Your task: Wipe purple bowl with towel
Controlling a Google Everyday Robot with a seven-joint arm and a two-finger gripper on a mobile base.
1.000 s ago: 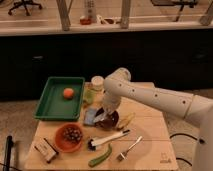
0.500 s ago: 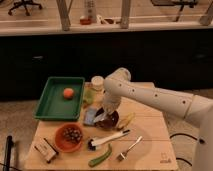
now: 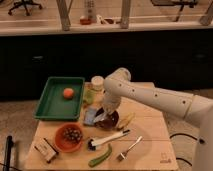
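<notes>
here hand (image 3: pixel 103 113) over purple bowl (image 3: pixel 111 120), towel (image 3: pixel 92 116) beside.

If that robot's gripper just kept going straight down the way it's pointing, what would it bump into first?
Most likely the purple bowl. The gripper points down at the bowl's left rim, beside the towel. Depth is hard to judge, so it could catch the towel's edge instead.

Gripper (image 3: pixel 103 113) sits low at mid-table, over the near-left rim of the purple bowl (image 3: pixel 111 120), with the towel (image 3: pixel 92 116) just left of it. Banana (image 3: pixel 126 120) right of the bowl. Tray (image 3: pixel 52 102) at back left, orange fruit (image 3: pixel 68 93) in it. Orange bowl (image 3: pixel 69 137) front left. Brush (image 3: pixel 107 139), fork (image 3: pixel 129 148) in front of the purple bowl.
</notes>
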